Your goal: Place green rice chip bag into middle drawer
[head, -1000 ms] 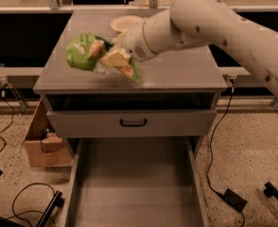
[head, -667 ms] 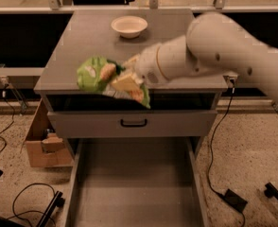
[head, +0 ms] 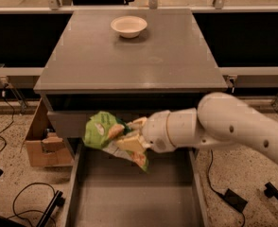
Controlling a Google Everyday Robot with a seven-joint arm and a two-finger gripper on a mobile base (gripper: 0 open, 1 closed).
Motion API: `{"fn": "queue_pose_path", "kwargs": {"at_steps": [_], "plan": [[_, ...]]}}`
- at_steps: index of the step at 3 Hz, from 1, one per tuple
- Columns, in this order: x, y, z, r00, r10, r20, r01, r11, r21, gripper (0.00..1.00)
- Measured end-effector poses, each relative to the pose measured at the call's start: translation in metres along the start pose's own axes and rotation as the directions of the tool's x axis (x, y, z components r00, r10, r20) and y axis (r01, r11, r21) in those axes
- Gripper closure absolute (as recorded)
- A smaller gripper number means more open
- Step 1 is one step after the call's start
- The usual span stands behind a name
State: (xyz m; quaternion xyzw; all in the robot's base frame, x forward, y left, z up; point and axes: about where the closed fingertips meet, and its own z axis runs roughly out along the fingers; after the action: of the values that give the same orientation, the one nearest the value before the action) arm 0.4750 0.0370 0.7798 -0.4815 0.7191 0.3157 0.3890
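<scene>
The green rice chip bag (head: pixel 103 130) is crumpled light-green foil with tan chip pictures. It hangs in the air at the end of my white arm, over the back of the open middle drawer (head: pixel 129 197). My gripper (head: pixel 132 137) is shut on the bag; its fingers are mostly hidden by the foil. The drawer is a wide grey tray pulled out below the cabinet, its floor bare. The bag is above the floor and does not touch it.
A white bowl (head: pixel 128 26) stands at the back of the grey cabinet top (head: pixel 129 60). A cardboard box (head: pixel 42 138) sits on the floor to the left of the cabinet. Black cables (head: pixel 25 202) lie on the speckled floor at both sides.
My arm has carried the bag from above the cabinet top forward and down, past the front edge, to a spot over the open drawer.
</scene>
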Motion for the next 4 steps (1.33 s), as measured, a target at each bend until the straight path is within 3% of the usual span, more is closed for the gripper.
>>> {"fn": "queue_pose_path", "kwargs": {"at_steps": [1,2,3,4], "plan": [[0.056,0.020,0.029,0.997,0.078,0.005,-0.077,0.9958,-0.048,1.00],[0.104,0.016,0.062,0.986,0.161,-0.035,-0.163,0.9842,-0.067,1.00],[0.147,-0.006,0.099,0.966,0.232,-0.117,-0.242,0.9673,-0.076,1.00],[0.186,-0.025,0.128,0.934,0.299,-0.195,-0.316,0.9469,-0.061,1.00]]}}
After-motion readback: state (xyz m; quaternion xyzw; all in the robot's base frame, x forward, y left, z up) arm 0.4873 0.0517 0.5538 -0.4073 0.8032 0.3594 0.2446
